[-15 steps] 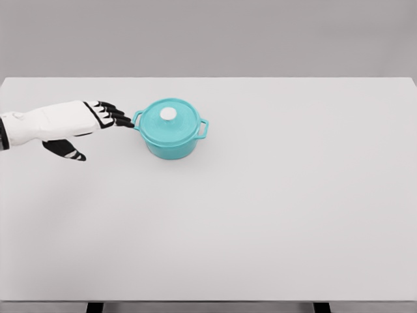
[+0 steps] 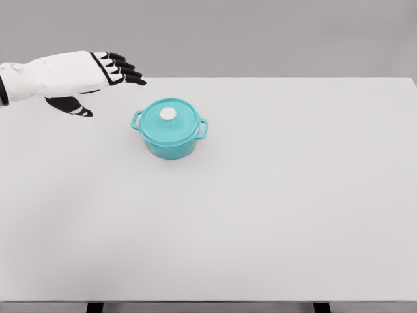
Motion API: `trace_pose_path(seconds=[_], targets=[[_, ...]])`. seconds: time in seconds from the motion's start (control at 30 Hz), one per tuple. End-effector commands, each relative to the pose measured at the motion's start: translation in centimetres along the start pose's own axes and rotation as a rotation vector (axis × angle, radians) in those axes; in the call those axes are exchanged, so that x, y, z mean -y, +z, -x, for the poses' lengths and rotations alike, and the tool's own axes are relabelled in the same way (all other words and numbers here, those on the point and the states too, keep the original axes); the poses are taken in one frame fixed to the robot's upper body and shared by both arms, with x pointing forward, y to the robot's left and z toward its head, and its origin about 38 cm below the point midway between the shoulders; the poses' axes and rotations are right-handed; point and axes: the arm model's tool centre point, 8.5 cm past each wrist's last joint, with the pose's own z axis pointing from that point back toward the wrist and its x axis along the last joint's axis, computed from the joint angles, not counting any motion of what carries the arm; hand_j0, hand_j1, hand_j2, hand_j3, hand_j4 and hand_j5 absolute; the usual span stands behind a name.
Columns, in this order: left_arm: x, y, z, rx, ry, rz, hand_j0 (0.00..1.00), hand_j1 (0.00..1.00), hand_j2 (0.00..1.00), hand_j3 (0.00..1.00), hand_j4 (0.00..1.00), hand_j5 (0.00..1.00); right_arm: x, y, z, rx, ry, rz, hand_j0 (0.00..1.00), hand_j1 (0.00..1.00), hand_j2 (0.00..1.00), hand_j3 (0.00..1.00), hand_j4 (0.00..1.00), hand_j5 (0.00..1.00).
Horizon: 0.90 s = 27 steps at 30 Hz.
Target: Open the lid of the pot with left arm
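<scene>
Left robot hand (image 2: 85,75) raised off pot (image 2: 170,129), seemingly above | fingers extended, empty | lid (image 2: 169,118) on

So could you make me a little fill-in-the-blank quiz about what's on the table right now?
1. The pot is coloured ____.
2. The lid, with its white knob, sits ____ the pot.
3. The left hand has open fingers and holds ____.
4. In the picture the hand appears to the upper ____ of the pot.

Missing words: teal; on; nothing; left
</scene>
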Motion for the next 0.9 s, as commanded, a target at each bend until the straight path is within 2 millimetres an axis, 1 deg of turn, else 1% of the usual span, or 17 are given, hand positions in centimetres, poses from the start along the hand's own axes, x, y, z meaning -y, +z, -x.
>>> trace_pose_path(seconds=[0.0,0.03,0.07,0.1,0.13,0.17,0.2,0.23,0.3,0.4,0.43,0.47,0.5,0.63,0.77,0.8,0.87], targets=[[4.3,-3.6,-2.4,0.113,0.027,0.168,1.00,1.00,1.00,1.00,1.00,1.00,0.0,0.0,0.0,-0.001,0.000,0.000,1.00,1.00,1.00,1.00,1.00,1.00],[3.7,-4.9,-3.0,0.154,-0.023,0.233,1.00,1.00,1.00,1.00,1.00,1.00,0.0,0.0,0.0,0.000,0.000,0.000,1.00,1.00,1.00,1.00,1.00,1.00],[3.7,-5.9,-3.6,0.183,-0.043,0.265,1.00,1.00,1.00,1.00,1.00,1.00,0.0,0.0,0.0,-0.001,0.000,0.000,1.00,1.00,1.00,1.00,1.00,1.00],[3.9,-7.5,-4.3,0.208,-0.040,0.277,1.00,1.00,1.00,1.00,1.00,1.00,0.0,0.0,0.0,-0.001,0.000,0.000,1.00,1.00,1.00,1.00,1.00,1.00],[2.8,-9.9,-4.5,0.185,-0.031,0.266,1.00,1.00,1.00,1.00,1.00,1.00,0.0,0.0,0.0,0.000,0.000,0.000,1.00,1.00,1.00,1.00,1.00,1.00],[2.7,-11.4,-4.2,0.143,0.001,0.270,1.00,1.00,1.00,1.00,1.00,1.00,0.0,0.0,0.0,0.000,0.000,0.000,1.00,1.00,1.00,1.00,1.00,1.00],[1.9,-13.4,-4.8,0.158,-0.012,0.273,1.00,1.00,1.00,1.00,1.00,1.00,0.0,0.0,0.0,-0.001,0.000,0.000,1.00,1.00,1.00,1.00,1.00,1.00],[1.9,-14.0,-4.8,0.161,-0.022,0.294,1.00,1.00,1.00,1.00,1.00,1.00,0.0,0.0,0.0,0.000,0.000,0.000,1.00,1.00,1.00,1.00,1.00,1.00],[1.6,-14.5,-5.0,0.156,-0.015,0.290,1.00,1.00,1.00,1.00,1.00,1.00,0.0,0.0,0.0,0.000,0.000,0.000,1.00,1.00,1.00,1.00,1.00,1.00],[2.2,-14.2,-3.1,0.074,0.030,0.305,1.00,1.00,1.00,1.00,1.00,1.00,0.0,0.0,0.0,0.000,0.000,0.000,1.00,1.00,1.00,1.00,1.00,1.00],[2.7,-14.0,-1.9,0.031,0.054,0.317,1.00,1.00,1.00,1.00,1.00,1.00,0.0,0.0,0.0,-0.001,0.000,0.000,1.00,1.00,1.00,1.00,1.00,1.00],[2.8,-13.8,-1.4,0.016,0.057,0.321,1.00,1.00,1.00,1.00,1.00,1.00,0.0,0.0,0.0,0.000,0.000,0.000,1.00,1.00,1.00,1.00,1.00,1.00],[2.4,-13.7,-1.2,0.010,0.050,0.317,1.00,1.00,1.00,1.00,1.00,1.00,0.0,0.0,0.0,-0.001,0.000,0.000,1.00,1.00,1.00,1.00,1.00,1.00],[2.1,-13.7,-1.2,0.008,0.044,0.316,1.00,1.00,1.00,1.00,1.00,1.00,0.0,0.0,0.0,0.000,0.000,0.000,1.00,1.00,1.00,1.00,1.00,1.00],[2.4,-13.8,-1.3,0.012,0.040,0.326,0.91,0.91,0.91,0.91,0.91,0.91,0.0,0.0,0.0,0.000,0.000,0.000,1.00,1.00,1.00,1.00,1.00,1.00],[2.4,-13.9,-1.4,0.013,0.038,0.328,0.83,0.83,0.83,0.83,0.83,0.83,0.0,0.0,0.0,0.000,0.000,-0.001,1.00,1.00,1.00,1.00,1.00,1.00],[2.3,-13.9,-1.3,0.011,0.033,0.328,0.80,0.80,0.80,0.80,0.80,0.80,0.0,0.0,0.0,-0.001,0.000,0.000,1.00,1.00,1.00,1.00,1.00,1.00]])
